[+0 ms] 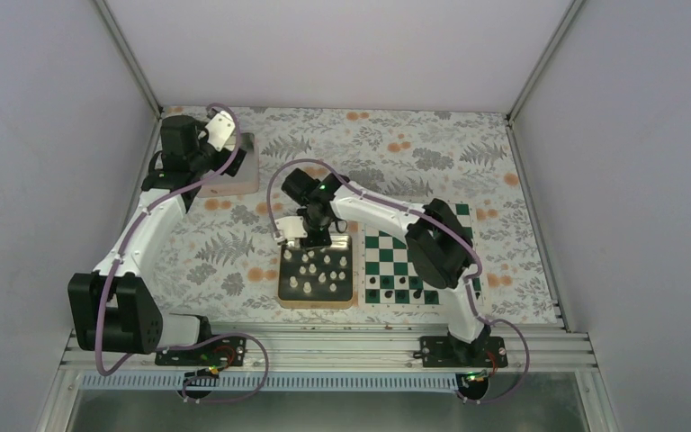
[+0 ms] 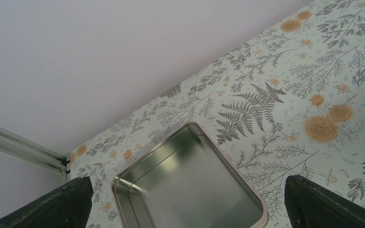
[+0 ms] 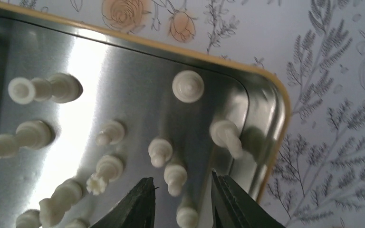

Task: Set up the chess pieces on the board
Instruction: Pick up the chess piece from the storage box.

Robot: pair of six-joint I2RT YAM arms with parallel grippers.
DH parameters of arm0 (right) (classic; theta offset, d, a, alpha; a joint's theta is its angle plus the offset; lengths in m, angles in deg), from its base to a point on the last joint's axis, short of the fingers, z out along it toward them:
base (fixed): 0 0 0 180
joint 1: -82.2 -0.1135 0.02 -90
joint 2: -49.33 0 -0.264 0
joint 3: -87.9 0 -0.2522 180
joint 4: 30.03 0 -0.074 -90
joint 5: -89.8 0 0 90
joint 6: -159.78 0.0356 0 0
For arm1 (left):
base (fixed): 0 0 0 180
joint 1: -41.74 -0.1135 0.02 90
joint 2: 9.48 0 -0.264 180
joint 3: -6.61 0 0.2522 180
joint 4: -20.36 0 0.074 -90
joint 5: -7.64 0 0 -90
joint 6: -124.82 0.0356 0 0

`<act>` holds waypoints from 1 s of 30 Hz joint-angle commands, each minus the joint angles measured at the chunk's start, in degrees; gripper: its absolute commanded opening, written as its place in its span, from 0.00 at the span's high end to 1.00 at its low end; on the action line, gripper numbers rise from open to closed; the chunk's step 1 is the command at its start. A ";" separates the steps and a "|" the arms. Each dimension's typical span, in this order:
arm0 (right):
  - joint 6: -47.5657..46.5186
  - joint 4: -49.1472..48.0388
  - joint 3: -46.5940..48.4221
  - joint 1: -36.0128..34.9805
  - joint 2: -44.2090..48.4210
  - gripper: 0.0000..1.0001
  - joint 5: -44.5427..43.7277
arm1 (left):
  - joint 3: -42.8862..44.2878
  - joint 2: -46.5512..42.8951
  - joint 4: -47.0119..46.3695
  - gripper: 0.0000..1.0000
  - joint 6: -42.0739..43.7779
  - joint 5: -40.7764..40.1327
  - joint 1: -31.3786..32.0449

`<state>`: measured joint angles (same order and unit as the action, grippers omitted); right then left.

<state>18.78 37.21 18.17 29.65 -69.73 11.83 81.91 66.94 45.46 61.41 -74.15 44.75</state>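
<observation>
The white pieces all stand or lie in the gold-rimmed tray, just left of the board. None of them is on a square yet, and only black pieces line the board's near row. The right gripper hangs low over a corner of the tray, its jaws partway apart and still above the pieces, with more than one small pawn in view between them. A gap shows on either side, so I'd say it is still lining up for a pinch, not gripping. The left gripper sits well away, jaws wide and empty over a silver tin, likely to keep clear.
</observation>
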 commanded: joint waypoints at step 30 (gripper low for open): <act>-14.60 -10.34 -3.23 -5.06 1.32 0.68 -11.94 | -1.51 -1.84 -1.66 0.00 0.83 0.92 -1.07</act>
<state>6.28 27.37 13.58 25.51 -70.50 1.10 80.97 66.46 45.37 61.41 -74.13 44.05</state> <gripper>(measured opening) 0.321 0.999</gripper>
